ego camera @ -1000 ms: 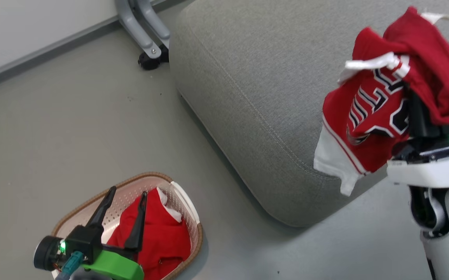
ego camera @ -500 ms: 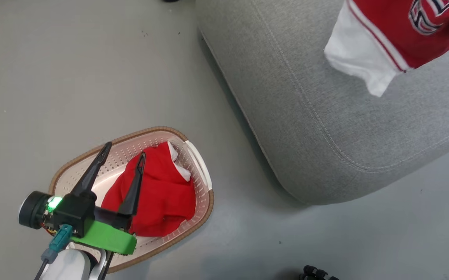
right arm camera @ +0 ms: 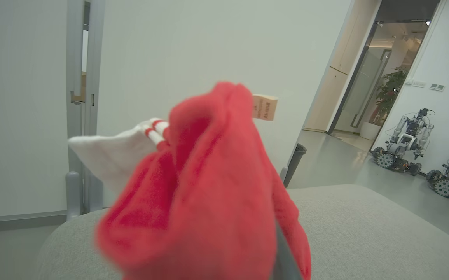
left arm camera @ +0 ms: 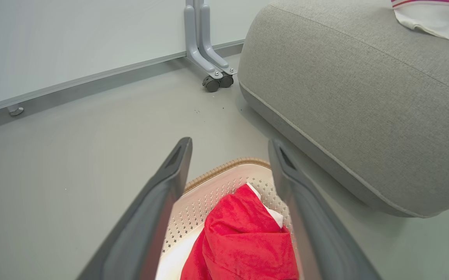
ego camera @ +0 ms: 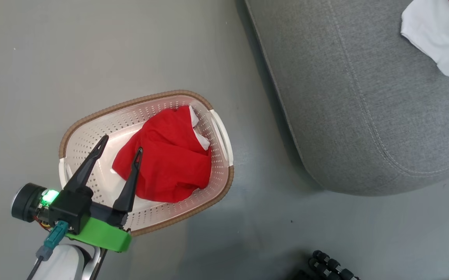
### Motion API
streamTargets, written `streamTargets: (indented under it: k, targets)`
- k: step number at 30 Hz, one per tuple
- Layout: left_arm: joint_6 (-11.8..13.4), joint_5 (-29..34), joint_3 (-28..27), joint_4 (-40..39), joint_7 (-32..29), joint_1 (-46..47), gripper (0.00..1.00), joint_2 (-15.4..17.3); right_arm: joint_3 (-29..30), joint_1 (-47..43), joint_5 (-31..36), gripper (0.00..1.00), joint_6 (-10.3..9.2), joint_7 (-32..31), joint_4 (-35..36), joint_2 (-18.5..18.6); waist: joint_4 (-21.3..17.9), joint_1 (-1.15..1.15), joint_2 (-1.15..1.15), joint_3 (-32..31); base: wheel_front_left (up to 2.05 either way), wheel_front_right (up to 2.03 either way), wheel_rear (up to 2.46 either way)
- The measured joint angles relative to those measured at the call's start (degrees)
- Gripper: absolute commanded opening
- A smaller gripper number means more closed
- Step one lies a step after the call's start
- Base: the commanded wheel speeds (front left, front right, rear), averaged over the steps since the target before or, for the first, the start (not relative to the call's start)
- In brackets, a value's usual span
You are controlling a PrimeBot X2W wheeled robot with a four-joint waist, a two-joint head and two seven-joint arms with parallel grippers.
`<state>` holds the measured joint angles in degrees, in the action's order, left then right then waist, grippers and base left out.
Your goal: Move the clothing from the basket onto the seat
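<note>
The cream perforated basket [ego camera: 131,103] with a brown rim stands on the floor, left of the grey seat [ego camera: 364,97]. A crumpled red garment [ego camera: 170,163] with a bit of white trim lies in it. My left gripper [ego camera: 121,144] hangs open just above the basket's near-left part, one fingertip over the cloth's edge. In the left wrist view the left gripper [left arm camera: 230,143] frames the red garment [left arm camera: 243,241] and the basket rim [left arm camera: 224,167]. A second red garment [right arm camera: 208,194] drapes over my right gripper above the seat [right arm camera: 364,225], hiding it but for a sliver of finger [right arm camera: 282,252]. Its white hem [ego camera: 438,42] hangs over the seat.
A grey wheeled stand leg [left arm camera: 212,77] sits by the wall beyond the seat's corner. A black ribbed part [ego camera: 329,268] lies at the head view's bottom edge. A dark bin [right arm camera: 296,163] and parked wheeled robots [right arm camera: 407,144] stand beyond the seat.
The head camera has swung down and left, so the basket sits higher in view and the seat further right. The held garment has slid mostly out of the picture. My left gripper stays open over the basket.
</note>
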<state>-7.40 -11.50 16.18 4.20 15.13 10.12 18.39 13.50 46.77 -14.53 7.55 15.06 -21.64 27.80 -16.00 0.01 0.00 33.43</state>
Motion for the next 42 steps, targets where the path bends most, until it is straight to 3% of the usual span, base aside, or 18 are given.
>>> streamTargets:
  k: [4, 17, 18, 19, 20, 29, 42]
  targets:
    - [0.00, -0.05, -0.49, -0.54, 0.00, 0.21, 1.00, 0.49, 3.81, 1.78, 0.70, 0.00, -0.01, 0.02, -3.05, -1.08, 1.41, 0.00, 0.00, 2.04, 0.00, 0.00, 0.00]
    - [0.00, 0.07, -0.77, -1.10, 0.00, 1.11, 1.00, 0.78, -0.22, 2.91, 1.36, 0.00, -0.01, 0.01, -17.75, -4.75, 3.78, 0.00, 0.00, 5.35, 0.00, 0.00, 0.00]
    - [0.00, 0.10, -0.76, -1.00, 0.00, 1.12, 1.00, 0.75, -0.63, 2.91, 1.02, 0.13, -0.01, 0.00, -18.86, -4.65, 3.74, 0.00, 0.00, 5.21, 0.00, 0.00, 0.00]
    - [0.00, 0.11, -0.70, -0.85, 0.00, 1.12, 1.00, 0.69, -1.03, 2.91, 0.67, 0.50, -0.01, 0.00, -20.25, -4.54, 3.68, 0.00, 0.00, 5.02, 0.00, 0.00, 0.00]
    - [0.00, 0.12, -0.57, -0.71, 0.00, 1.12, 1.00, 0.67, -1.66, 2.94, 0.45, 1.00, -0.01, 0.01, -21.35, -4.33, 3.60, 0.00, 0.00, 4.81, 0.00, 0.00, 0.00]
    - [0.00, 0.13, 0.99, 0.71, 0.00, 1.40, 1.00, -0.66, -9.02, 3.93, -1.91, 1.00, -0.01, 0.00, -23.32, -2.64, 2.93, 0.00, 0.00, 1.77, 0.00, 0.00, 0.00]
    - [0.00, -0.34, 1.48, 3.42, 0.00, 1.25, 1.00, -6.89, -19.83, -1.71, -9.48, 1.00, -0.01, 0.00, -19.61, 2.64, 2.15, -0.01, 0.00, -8.10, 0.00, 0.00, 0.00]
